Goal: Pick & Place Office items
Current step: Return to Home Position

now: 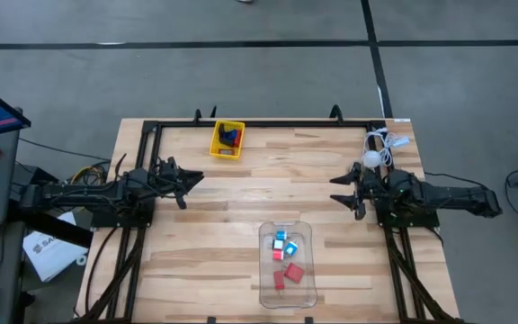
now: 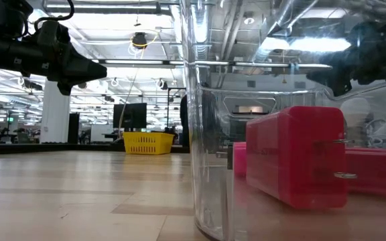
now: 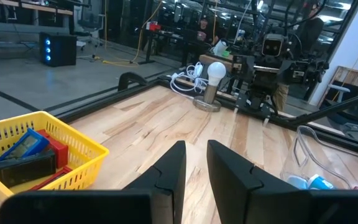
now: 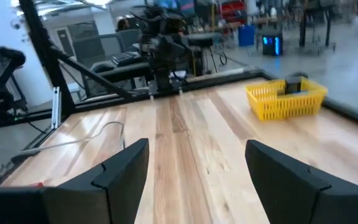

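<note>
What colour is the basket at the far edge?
Yellow; the basket shows best in the left wrist view.

Nothing can be read with any certainty. The white sheet (image 1: 48, 252) on the floor, off the tabletop and well behind the left arm's jaws, carries a few dark letters (too small to make out). The blue clock (image 3: 27, 144) in the yellow bin (image 3: 73, 155), near those jaws and off to one side of them, has a pale display face, but no digits show on it. The red blocks nearer the right arm's jaws bear no legible marking.
</note>
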Controlling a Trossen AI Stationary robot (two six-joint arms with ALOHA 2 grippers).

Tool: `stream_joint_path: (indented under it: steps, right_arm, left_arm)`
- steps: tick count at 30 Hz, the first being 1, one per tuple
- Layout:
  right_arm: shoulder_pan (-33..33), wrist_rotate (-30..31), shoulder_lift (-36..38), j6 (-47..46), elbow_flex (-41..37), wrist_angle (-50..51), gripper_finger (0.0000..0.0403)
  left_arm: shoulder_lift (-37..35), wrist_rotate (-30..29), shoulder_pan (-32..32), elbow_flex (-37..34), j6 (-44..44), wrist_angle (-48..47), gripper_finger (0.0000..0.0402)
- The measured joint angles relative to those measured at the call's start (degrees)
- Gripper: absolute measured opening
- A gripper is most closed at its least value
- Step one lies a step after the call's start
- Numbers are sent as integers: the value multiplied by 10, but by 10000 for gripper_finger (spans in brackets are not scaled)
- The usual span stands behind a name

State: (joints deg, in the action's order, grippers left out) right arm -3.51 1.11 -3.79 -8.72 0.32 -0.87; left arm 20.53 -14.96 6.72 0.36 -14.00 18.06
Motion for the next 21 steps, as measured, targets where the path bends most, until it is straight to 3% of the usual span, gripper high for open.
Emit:
stream_joint_path:
  steps: [21]
  right_arm:
    - [-9,2,-18,-33,0,0,260]
  left_arm:
    - [0,0,0,0,0,0,63]
